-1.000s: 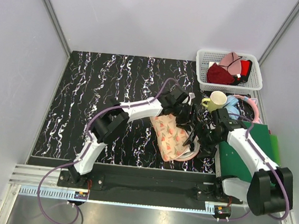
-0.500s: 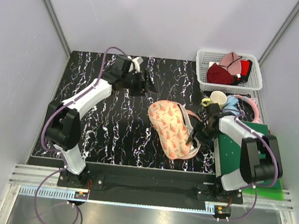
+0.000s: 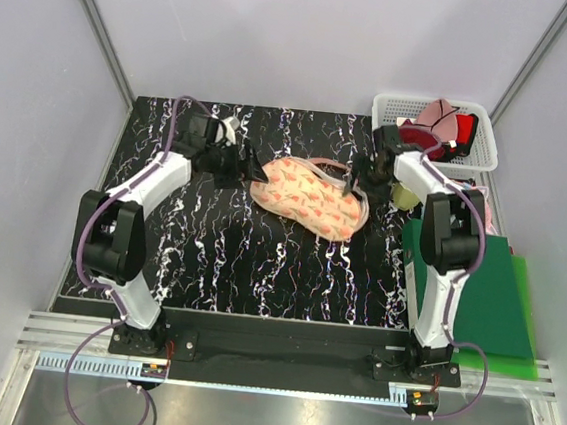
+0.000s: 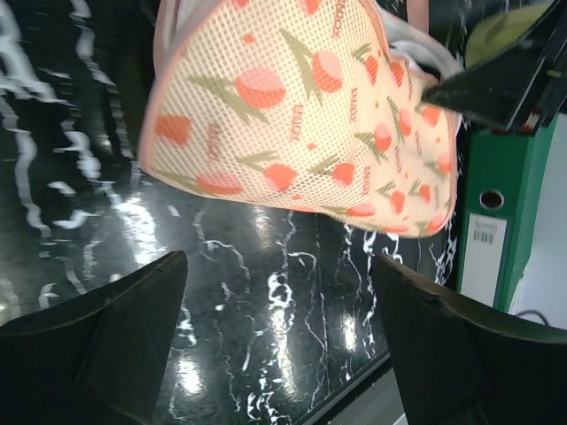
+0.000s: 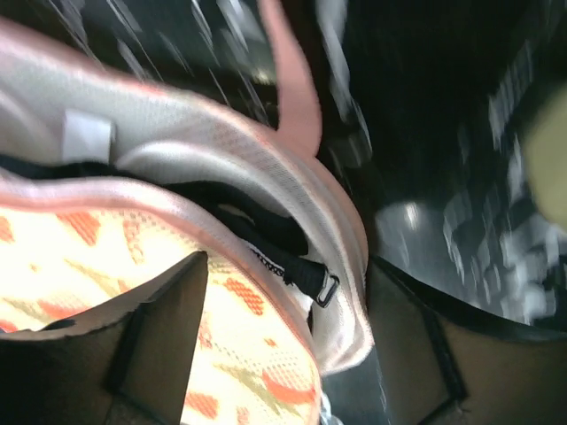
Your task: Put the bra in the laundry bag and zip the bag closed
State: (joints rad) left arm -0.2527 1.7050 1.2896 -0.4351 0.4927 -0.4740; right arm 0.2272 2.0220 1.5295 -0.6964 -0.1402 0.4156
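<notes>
- Across the marble-pattern table (image 3: pixel 160 241), the laundry bag (image 3: pixel 310 197) had shifted from the near-right side toward the back-centre. It had also turned from lengthwise to crosswise, print side up.
- Left arm had swung out toward the back-left. The left gripper (image 3: pixel 233 167) sat just beside the bag's left end, jaws spread wide with nothing between them, and the bag lay just ahead of its fingers (image 4: pixel 115 345).
- Right arm had stretched back, close to the white basket (image 3: pixel 475 156). The right gripper (image 3: pixel 363 183) was at the bag's right end, jaws apart and straddling the rim. Couldn't tell whether its pads touched the fabric.
- Bra (image 5: pixel 297 266) was inside the bag, with only a black strap and slider showing in the gap at the right end.
- Pink zip edge (image 5: pixel 288 115) still gaped there, so the bra was loaded but the bag wasn't zipped. My read: the bag was now lined up between both grippers, ready to hold one end and run the zip.
</notes>
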